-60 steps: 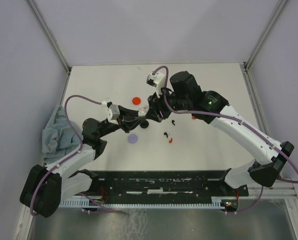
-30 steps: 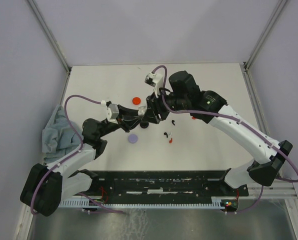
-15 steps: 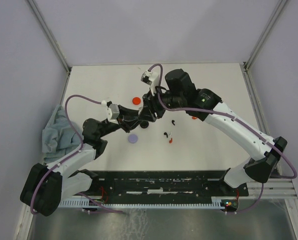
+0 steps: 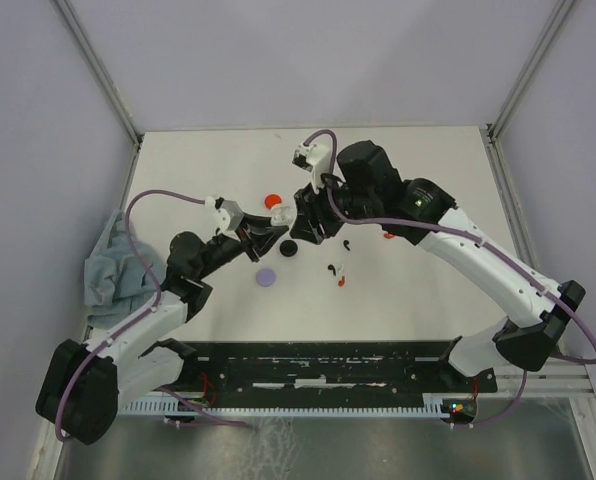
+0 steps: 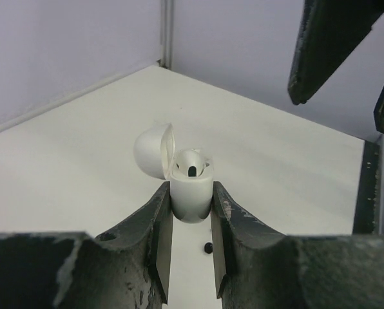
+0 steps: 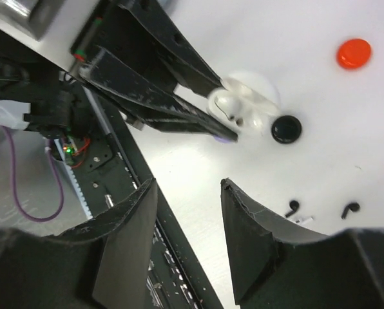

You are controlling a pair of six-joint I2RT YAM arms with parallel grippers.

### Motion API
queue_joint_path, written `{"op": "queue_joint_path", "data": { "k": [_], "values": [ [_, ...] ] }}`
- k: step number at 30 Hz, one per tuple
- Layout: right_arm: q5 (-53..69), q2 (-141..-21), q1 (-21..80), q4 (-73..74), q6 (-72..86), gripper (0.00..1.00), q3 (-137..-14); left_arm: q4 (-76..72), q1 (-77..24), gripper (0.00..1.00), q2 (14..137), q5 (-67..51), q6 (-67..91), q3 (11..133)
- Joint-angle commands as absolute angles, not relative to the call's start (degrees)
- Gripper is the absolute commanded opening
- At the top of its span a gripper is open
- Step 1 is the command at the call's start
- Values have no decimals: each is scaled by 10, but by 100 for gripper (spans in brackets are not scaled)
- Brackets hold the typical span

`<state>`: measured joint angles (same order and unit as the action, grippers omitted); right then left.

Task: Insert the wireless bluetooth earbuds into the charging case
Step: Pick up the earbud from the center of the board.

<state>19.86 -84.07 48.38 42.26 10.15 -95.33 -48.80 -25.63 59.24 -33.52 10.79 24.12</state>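
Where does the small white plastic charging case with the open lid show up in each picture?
Top external: white plastic charging case just left of centre, at the left gripper tips, above the round black disc.
Left wrist: centre, clamped between dark fingers.
Right wrist: upper middle, beside the black disc.
Shared landmark: the left gripper holding it.
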Motion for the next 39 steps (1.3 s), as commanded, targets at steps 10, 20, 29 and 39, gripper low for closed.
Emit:
{"op": "queue_joint_path", "data": {
  "k": [10, 20, 29, 39],
  "values": [
    [-32, -858, 485, 531, 124, 53, -861, -246, -228, 3, 462, -176, 2, 276],
    [-85, -936, 459, 477, 93, 51, -776, -227, -228, 3, 422, -201, -33, 265],
    [-96, -1028, 427, 433, 68, 47, -770, -256, -228, 3, 426, -215, -11, 255],
    [-87, -1108, 412, 390, 110, 44, -805, -267, -228, 3, 435, -221, -9, 254]
  ]
}}
